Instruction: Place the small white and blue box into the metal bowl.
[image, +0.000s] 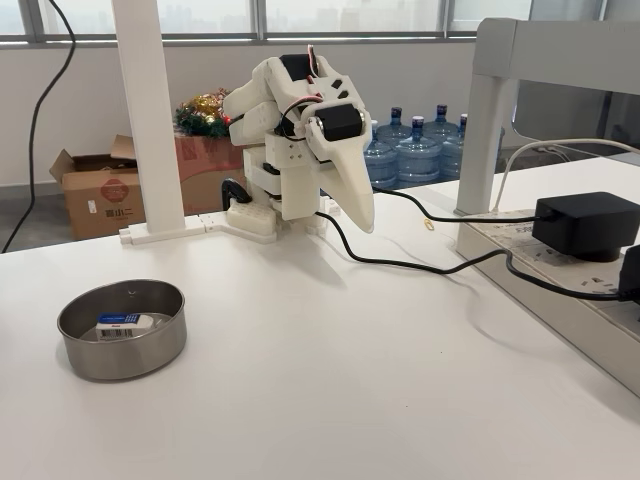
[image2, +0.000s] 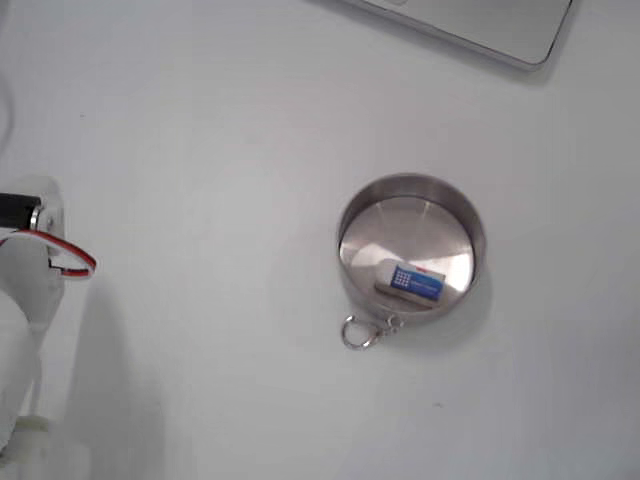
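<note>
The small white and blue box (image: 125, 322) lies flat inside the metal bowl (image: 172, 335) at the table's front left in a fixed view. From above, the box (image2: 410, 281) rests against the lower wall of the bowl (image2: 474, 222). The white arm is folded back over its base at the far side of the table, well away from the bowl. Its gripper (image: 363, 222) points down above the tabletop with the fingers together and nothing between them. Part of the arm (image2: 25, 290), with a red wire, shows at the left edge of a fixed view.
A black cable (image: 400, 262) runs from the arm across the table to a black adapter (image: 585, 222) on a power strip at right. A white post (image: 150, 120) stands behind. A key ring (image2: 358, 332) lies against the bowl, and a laptop corner (image2: 480, 25) sits beyond it.
</note>
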